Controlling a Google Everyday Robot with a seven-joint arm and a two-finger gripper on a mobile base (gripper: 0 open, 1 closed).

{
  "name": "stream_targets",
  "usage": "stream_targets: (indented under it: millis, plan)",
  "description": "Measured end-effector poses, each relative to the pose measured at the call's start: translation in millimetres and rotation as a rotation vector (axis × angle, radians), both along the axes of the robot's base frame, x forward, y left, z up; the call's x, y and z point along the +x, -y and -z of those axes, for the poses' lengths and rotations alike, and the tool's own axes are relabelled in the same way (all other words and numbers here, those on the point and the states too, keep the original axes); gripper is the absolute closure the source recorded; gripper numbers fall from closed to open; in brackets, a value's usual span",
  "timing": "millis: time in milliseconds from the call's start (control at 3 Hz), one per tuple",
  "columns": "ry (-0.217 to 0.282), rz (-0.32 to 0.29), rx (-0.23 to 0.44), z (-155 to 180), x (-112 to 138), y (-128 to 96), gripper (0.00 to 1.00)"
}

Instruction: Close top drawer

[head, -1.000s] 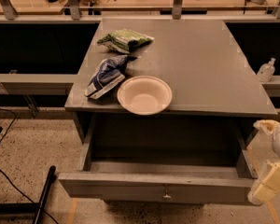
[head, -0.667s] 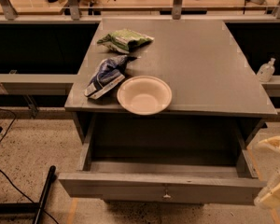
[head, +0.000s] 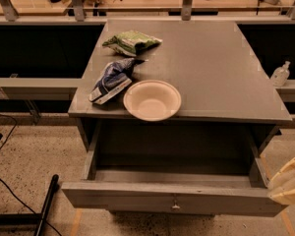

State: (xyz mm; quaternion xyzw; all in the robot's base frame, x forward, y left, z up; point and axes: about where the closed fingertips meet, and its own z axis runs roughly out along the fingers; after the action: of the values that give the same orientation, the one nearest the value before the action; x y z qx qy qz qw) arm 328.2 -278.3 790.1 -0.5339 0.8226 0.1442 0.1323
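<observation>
The top drawer [head: 172, 196] is pulled far out of the grey cabinet, its long front panel facing me with a small metal knob [head: 175, 206] at its centre. The inside of the drawer looks empty. My gripper [head: 291, 183] shows as a cream-coloured shape at the right edge of the view, just beside the right end of the drawer front, mostly cut off by the frame.
On the cabinet top [head: 221, 68] lie a white bowl [head: 152, 100], a blue-white chip bag [head: 111, 80] and a green bag [head: 132, 42]. A sanitiser bottle [head: 280, 74] stands on a ledge at the right. Cables and a black pole [head: 45, 205] lie on the floor at left.
My gripper has moved down and to the right, further out of the frame. The drawer stays open as before.
</observation>
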Motion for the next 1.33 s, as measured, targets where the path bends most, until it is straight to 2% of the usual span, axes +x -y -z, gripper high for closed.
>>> stream_targets:
  millis: [333, 667, 1000, 1333]
  plan:
    - [-0.011, 0.008, -0.035, 7.0, -4.2, -1.3, 0.93]
    - [0.019, -0.033, -0.028, 41.4, -39.1, -11.0, 1.0]
    - [0.03, -0.1, -0.001, 71.4, -61.7, -21.1, 1.0]
    - [0.031, -0.112, -0.003, 72.9, -63.5, -21.6, 1.0]
